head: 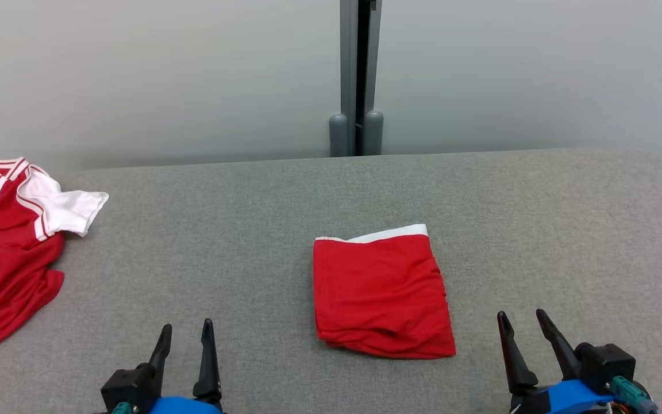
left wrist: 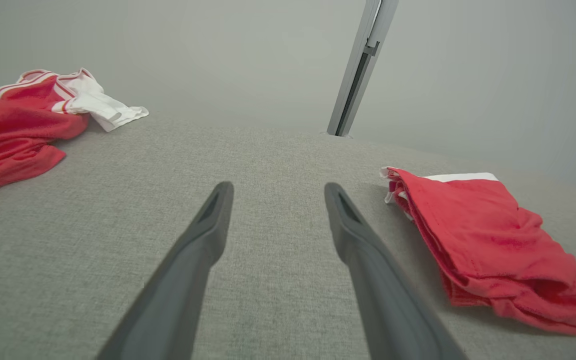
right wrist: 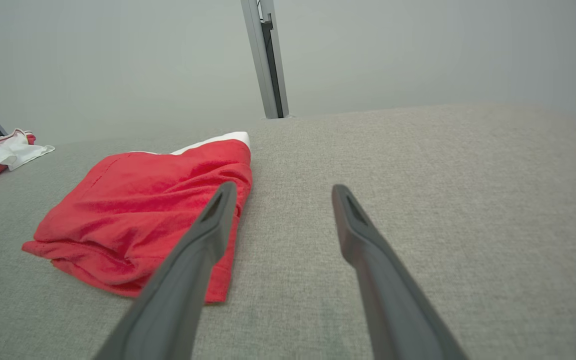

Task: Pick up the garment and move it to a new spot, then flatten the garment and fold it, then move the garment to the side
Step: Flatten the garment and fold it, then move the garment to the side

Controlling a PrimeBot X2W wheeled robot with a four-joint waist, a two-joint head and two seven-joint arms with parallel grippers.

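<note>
Red shorts (head: 380, 293) are folded and lie flat mid-table (head: 222, 230), white waistband on the far edge. Left gripper (head: 188, 325) is wide open and empty, at the near edge, well left of the shorts. Right gripper (head: 520, 314) is also spread and empty, near the shorts' right side, not touching. A red-and-white jersey (head: 9, 259) lies crumpled at far left.

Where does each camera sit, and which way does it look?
Head view: on the robot's head, looking forward and down at folded red shorts on a grey surface; left gripper and right gripper at the bottom.
Left wrist view: on the left wrist, along its open fingers; shorts to their right.
Right wrist view: on the right wrist, along its fingers; shorts to their left.
Shared: all show the shorts and a red-and-white jersey.
</note>
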